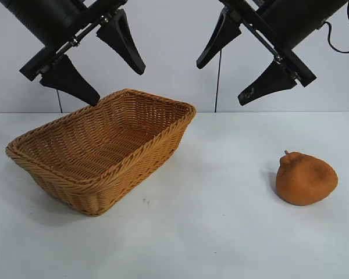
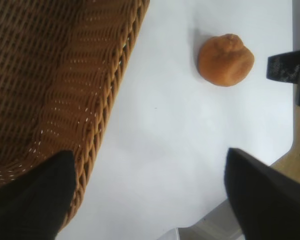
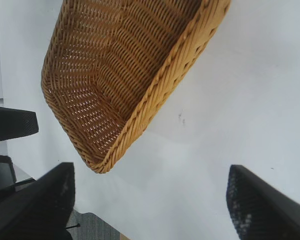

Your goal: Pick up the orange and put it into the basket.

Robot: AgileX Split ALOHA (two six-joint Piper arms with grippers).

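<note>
The orange is a lumpy orange-brown fruit with a stem nub, lying on the white table at the right; it also shows in the left wrist view. The wicker basket stands at the left, empty; its rim also shows in the left wrist view and the right wrist view. My left gripper hangs open and empty high above the table's front, by the basket's near side. My right gripper hangs open and empty high above the table's front part, up and left of the orange.
The white table runs between basket and orange. A pale wall stands behind. The table's edge and a darker floor show in the left wrist view.
</note>
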